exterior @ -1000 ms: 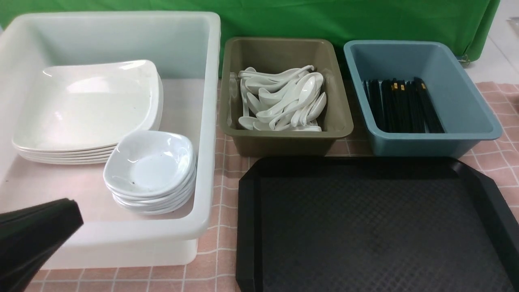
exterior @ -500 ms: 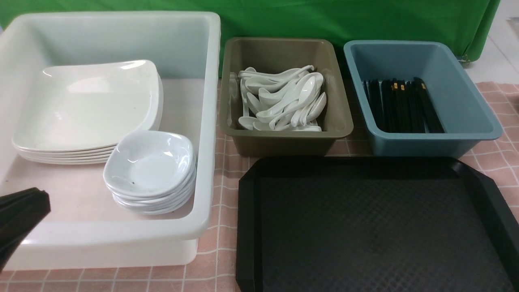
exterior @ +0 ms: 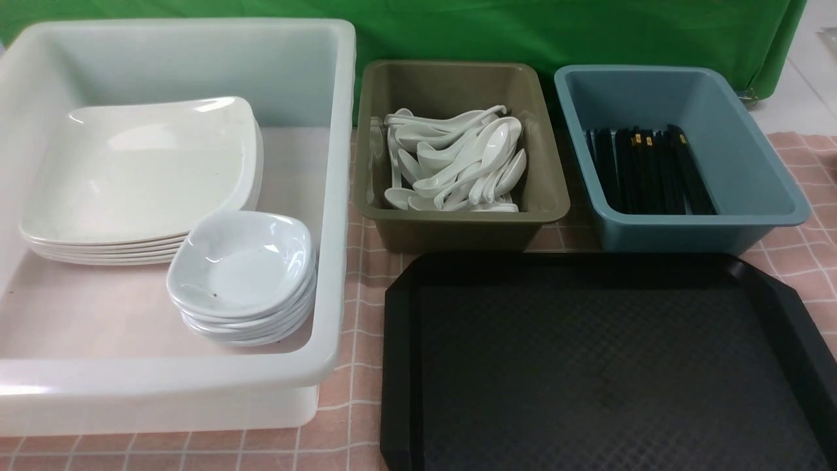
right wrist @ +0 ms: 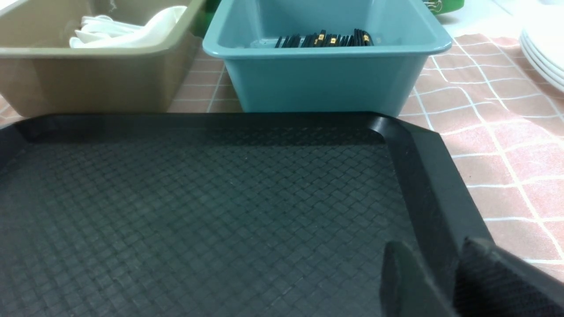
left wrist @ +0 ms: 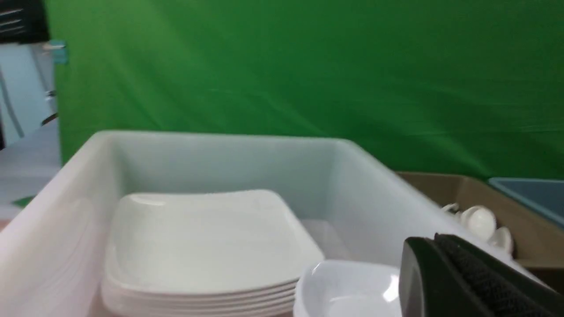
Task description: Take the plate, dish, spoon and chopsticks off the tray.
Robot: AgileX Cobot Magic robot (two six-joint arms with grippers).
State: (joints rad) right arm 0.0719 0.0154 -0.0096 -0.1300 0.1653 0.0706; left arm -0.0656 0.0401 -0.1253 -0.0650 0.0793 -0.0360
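Nothing is being carried on the tray (exterior: 601,366). Its textured floor is being shown bare in the front and right wrist views, so the clearing is being judged complete. The plate (exterior: 137,170) is being seen atop a stack in the white tub (exterior: 330,196) at the tray's ten o'clock, with the dish (exterior: 239,261) atop its own stack just beside it. The spoon (exterior: 458,163) is lying among others in the olive tub (exterior: 552,176) at eleven o'clock, and the chopsticks (exterior: 647,173) in the blue tub (exterior: 752,157) at one o'clock. The left gripper (left wrist: 462,281) is being held clenched on nothing near the white tub. The right gripper (right wrist: 440,281) is being held parted and empty over the tray's rim. No further pick is being called for; only parking the arms is being judged left.
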